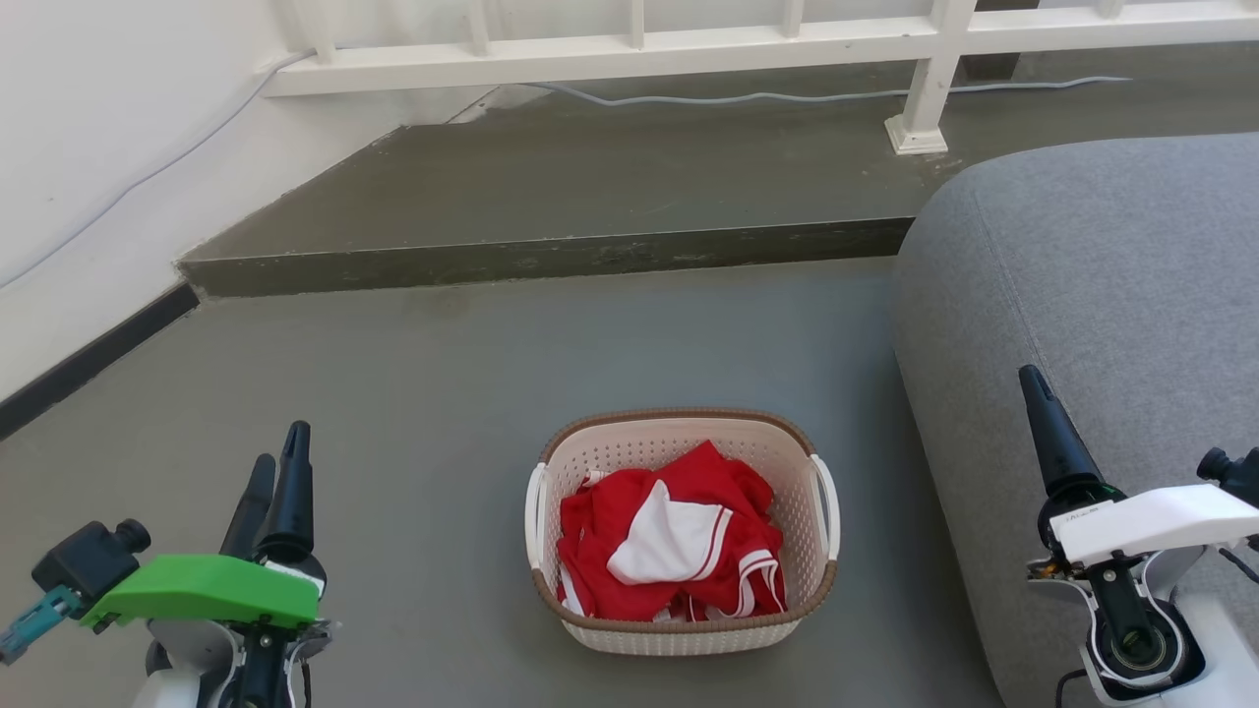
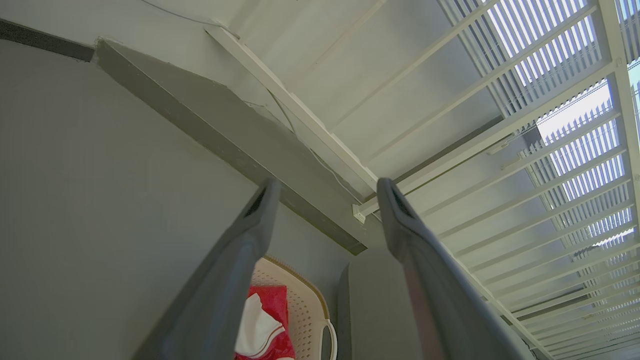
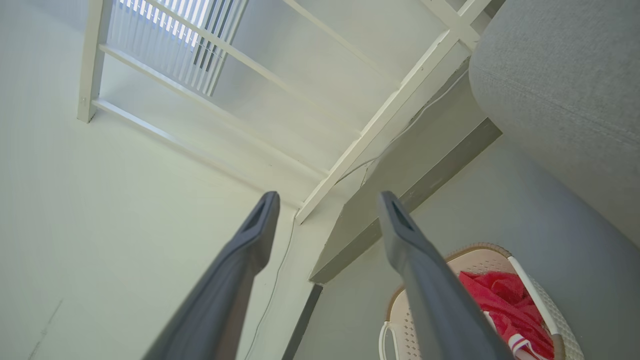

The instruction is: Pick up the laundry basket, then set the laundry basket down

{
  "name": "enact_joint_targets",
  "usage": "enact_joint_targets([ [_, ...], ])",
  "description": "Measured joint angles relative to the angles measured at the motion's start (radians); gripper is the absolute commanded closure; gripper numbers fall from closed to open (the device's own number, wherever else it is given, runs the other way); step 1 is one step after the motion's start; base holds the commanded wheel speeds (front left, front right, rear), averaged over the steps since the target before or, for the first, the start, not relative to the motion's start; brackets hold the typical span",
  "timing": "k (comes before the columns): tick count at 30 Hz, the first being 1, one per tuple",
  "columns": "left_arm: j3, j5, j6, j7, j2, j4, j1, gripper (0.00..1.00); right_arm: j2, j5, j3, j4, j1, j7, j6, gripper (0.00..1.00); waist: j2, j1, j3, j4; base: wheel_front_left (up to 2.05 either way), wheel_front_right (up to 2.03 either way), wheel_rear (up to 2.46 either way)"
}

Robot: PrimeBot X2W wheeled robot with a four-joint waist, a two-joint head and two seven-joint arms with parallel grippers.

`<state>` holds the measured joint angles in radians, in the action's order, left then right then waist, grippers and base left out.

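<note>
Head view: laundry basket (image 1: 689, 637) sits on the grey floor (image 1: 393, 393), centre-near, between the two arms, untouched. Red-and-white clothes (image 1: 679, 531) inside, grey sofa (image 1: 1102, 295) near on its right. Step looks like the reach-in. Take each gripper down to its own side, left handle (image 1: 534, 516) and right handle (image 1: 826, 506), and grab both level so the load doesn't tip. Watch sofa clearance on the right. Left gripper (image 1: 280, 452) near-left, right gripper (image 1: 1033, 388) near-right over the sofa edge. Both point up and far, well apart from the basket.

Left wrist view: left gripper (image 2: 327, 187) fingers apart, nothing between. Basket (image 2: 300, 300) low in frame; aim is above it, wrist likely needs pitching down.

Right wrist view: right gripper (image 3: 327, 200) fingers apart, empty. Basket (image 3: 480, 247) low right, partly behind one finger.
</note>
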<state>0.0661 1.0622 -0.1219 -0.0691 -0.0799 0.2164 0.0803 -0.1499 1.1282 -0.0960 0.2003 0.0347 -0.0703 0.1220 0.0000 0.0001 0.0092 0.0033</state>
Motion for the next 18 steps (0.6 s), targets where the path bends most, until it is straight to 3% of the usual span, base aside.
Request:
enact_joint_targets([
  [18, 0.043, -0.319, 0.026, -0.060, 0.000, -0.032, 0.000, 0.00, -0.016, -0.300, -0.051, -0.014, 0.023, -0.062, -0.041, 0.00, 0.0000, 0.0000, 0.002, -0.005, 0.00, 0.00, 0.00],
])
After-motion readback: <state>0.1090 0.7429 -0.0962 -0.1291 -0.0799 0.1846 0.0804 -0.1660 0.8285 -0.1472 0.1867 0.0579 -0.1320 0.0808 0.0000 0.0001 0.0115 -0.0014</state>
